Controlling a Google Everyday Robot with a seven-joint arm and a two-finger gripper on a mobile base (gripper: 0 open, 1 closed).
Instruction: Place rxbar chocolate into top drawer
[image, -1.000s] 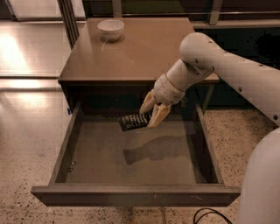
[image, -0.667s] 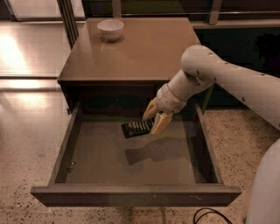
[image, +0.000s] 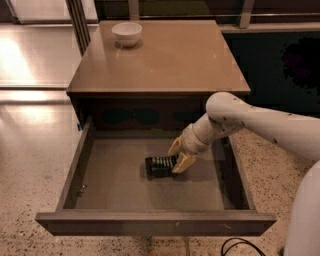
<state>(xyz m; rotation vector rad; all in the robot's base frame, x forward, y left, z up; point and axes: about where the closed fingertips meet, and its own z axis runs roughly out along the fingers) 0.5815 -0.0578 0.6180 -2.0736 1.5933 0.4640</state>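
Observation:
The top drawer (image: 150, 222) stands pulled out wide below the brown cabinet top. The rxbar chocolate (image: 159, 165), a black bar with white lettering, is down at the drawer bottom near its middle. My gripper (image: 177, 156) reaches into the drawer from the right, with its tan fingers (image: 183, 162) around the bar's right end. The bar looks to be touching or just above the drawer floor; I cannot tell which.
A white bowl (image: 126, 33) sits at the back left of the cabinet top (image: 165, 55). The drawer's side walls (image: 76, 167) flank the gripper. Speckled floor lies around the cabinet, and a black cable (image: 240, 246) lies at the lower right.
The gripper has lowered with the bar from above the drawer opening down to the drawer bottom. The bar's shadow has merged with it.

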